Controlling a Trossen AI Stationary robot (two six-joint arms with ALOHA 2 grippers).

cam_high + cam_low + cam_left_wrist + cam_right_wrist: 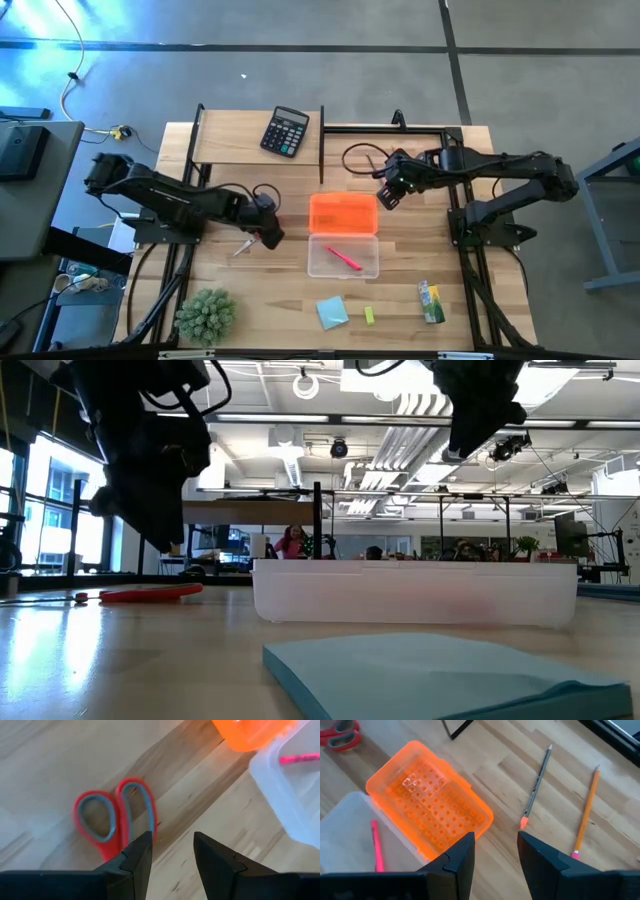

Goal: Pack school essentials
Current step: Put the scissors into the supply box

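Note:
Red-handled scissors [112, 817] lie flat on the wooden table, left of a clear plastic box [343, 257] that holds a pink pen [345, 258]. My left gripper [172, 842] hangs open just above the table, right beside the scissors' handles and touching nothing. My right gripper [495, 842] stands open high above the table, just off the far right corner of an orange lid [432, 802] lying against the box's far side. Two pencils [537, 785] [585, 812] lie on the table beyond that gripper. A light-blue notepad [332, 312], a yellow block [368, 315] and a green-yellow packet [431, 302] lie near the front edge.
A black calculator [285, 131] sits on the raised shelf at the far left. A spiky green plant [205, 315] stands at the near left corner. Black frame posts [321, 140] rise at the back. In the low view the notepad [440, 675] fills the foreground before the box [415, 592].

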